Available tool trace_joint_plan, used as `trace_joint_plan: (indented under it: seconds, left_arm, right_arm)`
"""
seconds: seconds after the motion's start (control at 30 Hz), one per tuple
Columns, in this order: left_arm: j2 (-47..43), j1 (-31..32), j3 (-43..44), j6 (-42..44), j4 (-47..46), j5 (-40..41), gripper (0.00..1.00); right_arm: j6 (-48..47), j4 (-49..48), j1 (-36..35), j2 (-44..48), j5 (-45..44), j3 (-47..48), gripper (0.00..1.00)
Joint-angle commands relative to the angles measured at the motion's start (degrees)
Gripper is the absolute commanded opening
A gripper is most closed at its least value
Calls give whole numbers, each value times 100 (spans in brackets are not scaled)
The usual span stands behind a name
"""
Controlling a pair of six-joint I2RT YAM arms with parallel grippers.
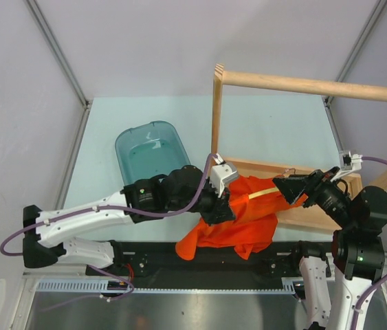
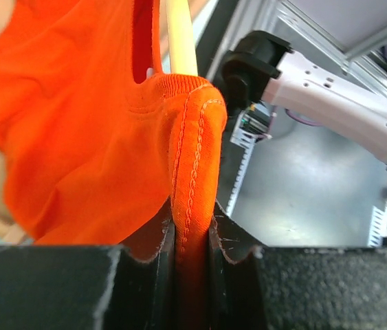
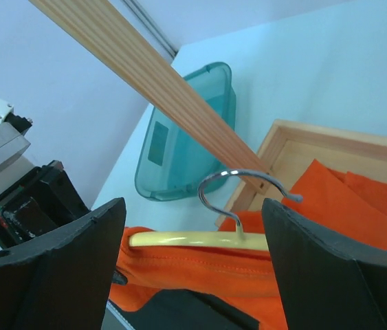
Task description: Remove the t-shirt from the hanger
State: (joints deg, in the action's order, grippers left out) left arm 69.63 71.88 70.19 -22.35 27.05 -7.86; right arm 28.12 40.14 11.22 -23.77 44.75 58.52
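Note:
The orange t-shirt [image 1: 238, 216] hangs bunched between my two grippers above the table's near edge. The pale-yellow hanger [image 1: 258, 195] is still inside it, and one arm sticks out of the neck opening. My left gripper [image 1: 220, 199] is shut on a stitched edge of the t-shirt [image 2: 97, 124], with the hanger's arm [image 2: 179, 34] just beyond the pinched fold. My right gripper [image 3: 193, 206] is open. The hanger's bar [image 3: 193, 239] and grey wire hook [image 3: 238, 182] show between its spread fingers, above the orange cloth [image 3: 200, 268].
A teal plastic bin [image 1: 152, 151] stands at the middle left. The light-wood rack rod [image 1: 303, 86] crosses the back right on an upright post [image 1: 216, 110]. Its flat wooden base frame [image 1: 317, 216] lies under the right gripper. Part of the right arm shows in the left wrist view.

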Motion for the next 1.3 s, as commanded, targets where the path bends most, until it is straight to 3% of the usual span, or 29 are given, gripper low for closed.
trace_joint_plan:
  seconds: [0.0,0.37,0.47,0.6,0.77,0.8,0.9,1.07,1.27]
  left_arm:
    - [155,-7,504,-332,-868,-752,0]
    - [464,2,1084,-402,-824,-989,0]
    - [473,-7,1031,-489,-1034,-1042,0]
    - [543,-7,1093,-411,-842,-859,4]
    - [404,-7,1041,-130,-560,-375,37]
    - [333,2,962,-121,-560,-253,49]
    - [43,2,645,20,-534,3,68]
    - [-423,-7,30,205,-490,117,81]
    - [-897,-7,-313,406,-253,582,85]
  right_arm:
    - [-334,47,38,127,148,-200,80]
    - [70,-295,38,592,-581,-974,58]
    - [159,-296,38,742,-888,-1036,41]
    - [185,-217,38,891,-1502,-904,0]
    - [273,-165,38,892,-1811,-869,0]
    - [282,-147,38,883,-1856,-869,0]
    - [264,20,38,900,-2031,-825,0]
    - [282,38,38,953,-2111,-869,0]
    - [264,117,38,935,-2067,-825,0]
